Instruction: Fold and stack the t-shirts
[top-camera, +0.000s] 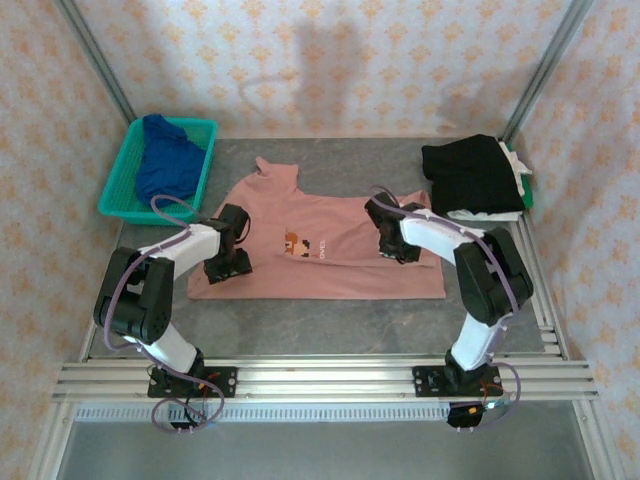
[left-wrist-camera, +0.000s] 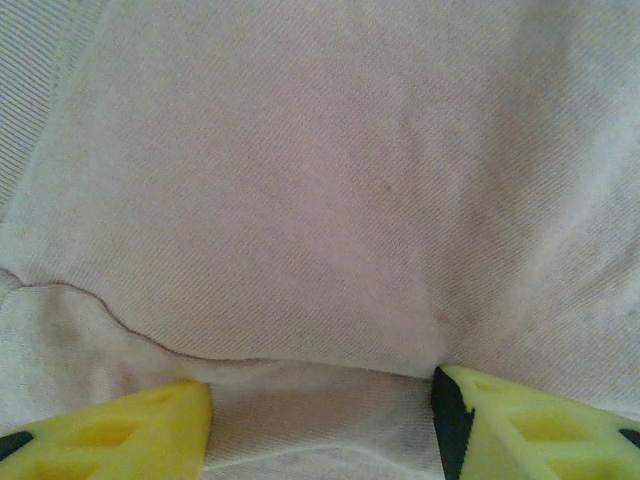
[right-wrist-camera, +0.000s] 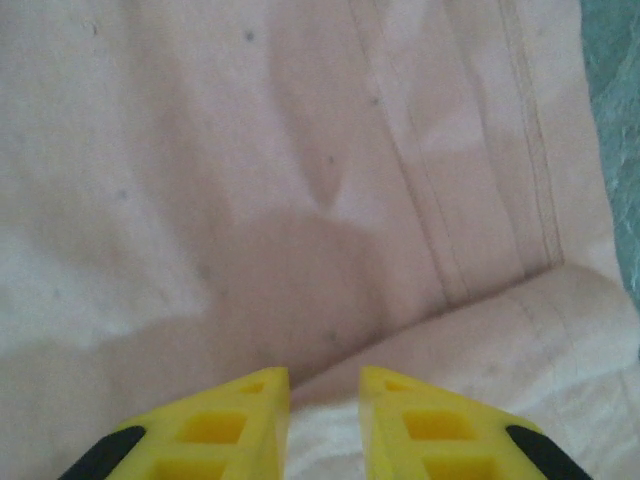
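A dusty-pink t-shirt with a small pixel print lies spread on the grey table, its lower part folded up. My left gripper rests on the shirt's left side. Its yellow fingers stand open and wide apart, straddling a fold edge of flat pink cloth. My right gripper sits on the shirt's right side. There the fingers are close together, with a fold edge of pink cloth beneath them. A royal-blue t-shirt lies bunched in the basket. A black t-shirt lies folded at the back right.
The teal mesh basket stands at the back left corner. White and green cloth peeks out under the black shirt. Patterned walls close in the back and sides, and an aluminium rail runs along the near edge.
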